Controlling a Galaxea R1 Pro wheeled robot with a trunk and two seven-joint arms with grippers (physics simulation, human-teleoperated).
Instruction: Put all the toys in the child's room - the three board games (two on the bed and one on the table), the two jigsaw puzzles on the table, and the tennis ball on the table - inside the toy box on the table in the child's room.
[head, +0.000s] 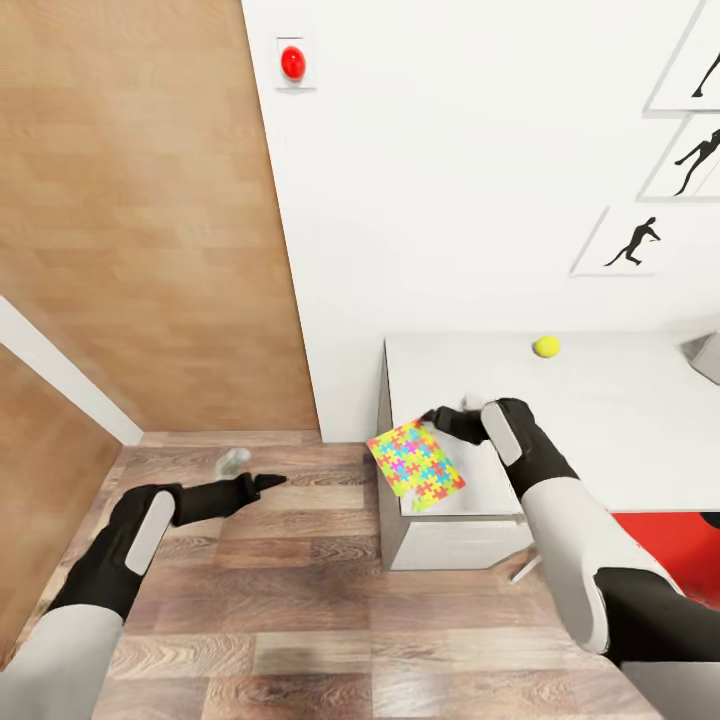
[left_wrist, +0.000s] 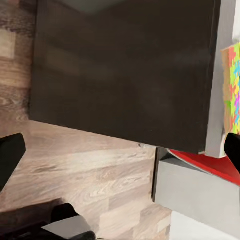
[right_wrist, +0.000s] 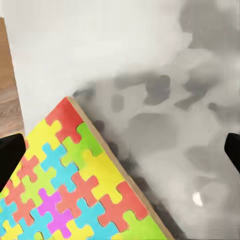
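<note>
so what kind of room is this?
Likely a child's room or study: a pale desk with a jigsaw puzzle and tennis ball on it, framed sports silhouettes on the wall, wood floor.

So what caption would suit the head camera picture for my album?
Right gripper reaches the jigsaw puzzle overhanging the table corner; tennis ball waits behind.

A thin flat jigsaw board of interlocking red, yellow, green, blue and purple pieces (right_wrist: 75, 185) lies on a pale grey tabletop (right_wrist: 115, 45). Dark blotchy shadow spreads beside its edge. Black fingertips (right_wrist: 11, 157) stand wide apart at either side of the frame.
</note>
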